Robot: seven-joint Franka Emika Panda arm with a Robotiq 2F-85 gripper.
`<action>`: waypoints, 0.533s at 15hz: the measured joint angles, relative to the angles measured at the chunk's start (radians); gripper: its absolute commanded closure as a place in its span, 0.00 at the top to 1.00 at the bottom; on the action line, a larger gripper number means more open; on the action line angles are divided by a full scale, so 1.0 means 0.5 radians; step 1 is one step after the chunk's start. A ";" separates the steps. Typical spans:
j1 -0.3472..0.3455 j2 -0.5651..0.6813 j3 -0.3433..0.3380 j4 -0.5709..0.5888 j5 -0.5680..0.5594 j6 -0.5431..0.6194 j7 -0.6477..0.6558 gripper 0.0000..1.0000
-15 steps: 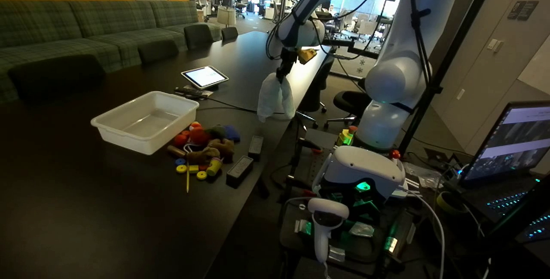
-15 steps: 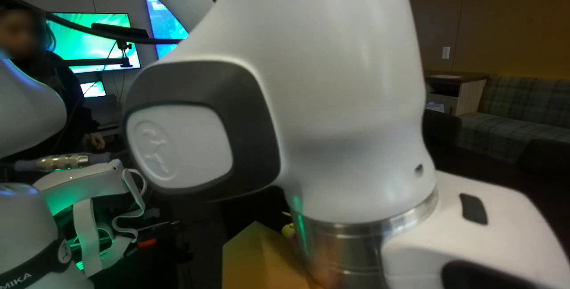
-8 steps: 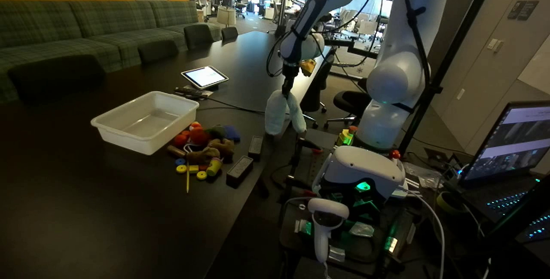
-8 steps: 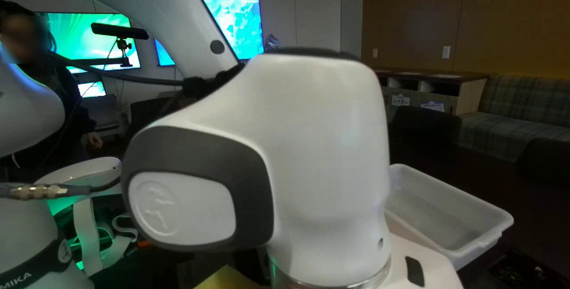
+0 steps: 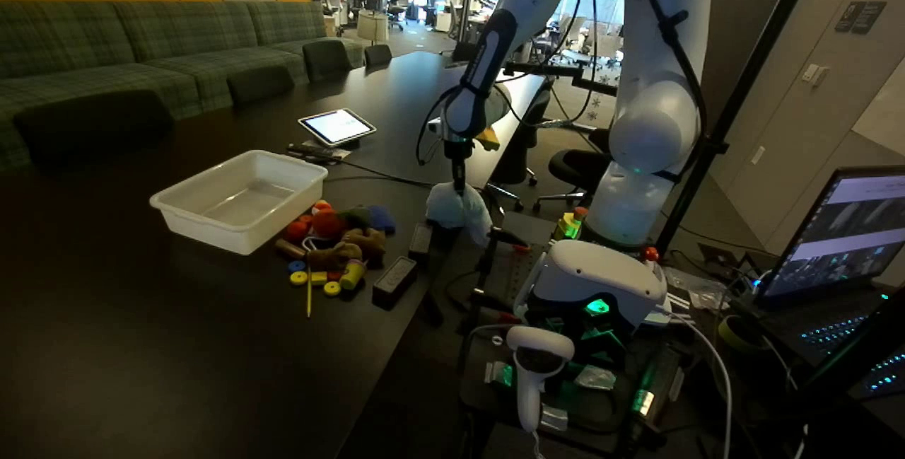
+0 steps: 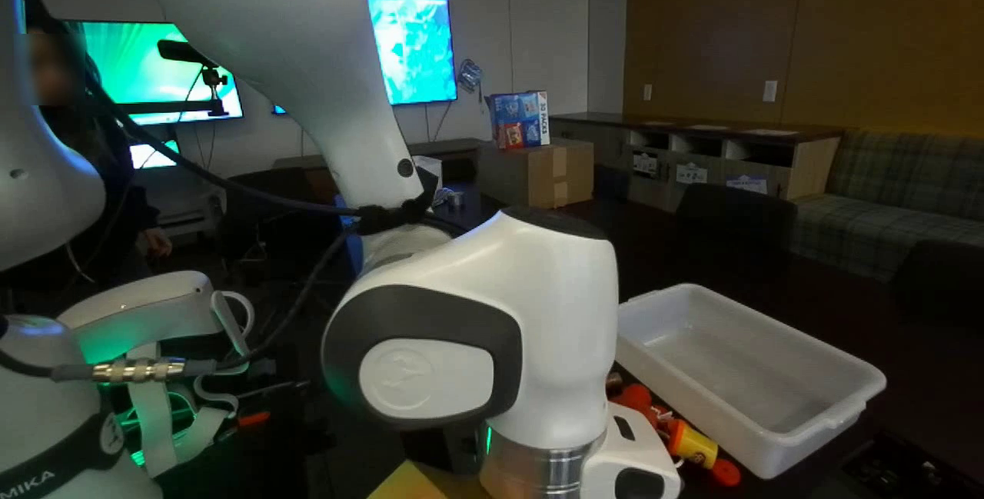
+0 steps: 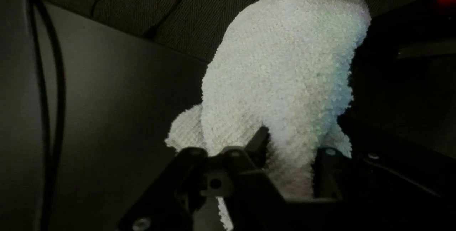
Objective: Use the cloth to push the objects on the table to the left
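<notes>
Pinching pale cloth [image 7: 281,67] between fingers [image 7: 259,143], dark band [image 6: 61,457] lettered "MIKA", blue box [image 6: 515,118] marked "PACKS"

arm [image 6: 553,314]: glossy white, rounded | joint cover [image 6: 438,311]: dark grey, pale inset [image 6: 427,378] with embossed emblem | collar [image 6: 546,472]: ringed silver metal | cables [image 5: 670,27]: black, strapped along links | connector [image 6: 138,370]: ribbed, metallic | lower band [image 6: 73,455]: dark, white letters [image 6: 29,477] "MIKA" | gripper [image 7: 292,152], wrist view: black, pale round screws [image 7: 141,224]

Centre of frame, I observe the gripper [image 5: 459,189] pinching a pale cloth [image 5: 445,206]; left of centre, a white bin [image 5: 206,231] beside small objects [image 5: 334,255] on a dark table [image 5: 177,346]; upper left, plaid sofa [image 5: 67,42]
</notes>
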 measured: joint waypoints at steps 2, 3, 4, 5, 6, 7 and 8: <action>0.026 0.043 0.067 -0.007 -0.002 -0.011 -0.091 0.07; 0.033 0.057 0.100 -0.013 -0.002 -0.021 -0.137 0.07; 0.037 0.067 0.138 -0.021 -0.002 -0.037 -0.188 0.07; 0.040 0.070 0.178 -0.034 -0.002 -0.055 -0.235 0.07; 0.047 0.072 0.220 -0.052 -0.001 -0.071 -0.276 0.07; 0.057 0.072 0.263 -0.071 0.006 -0.093 -0.310 0.07; 0.072 0.072 0.308 -0.089 0.016 -0.126 -0.326 0.07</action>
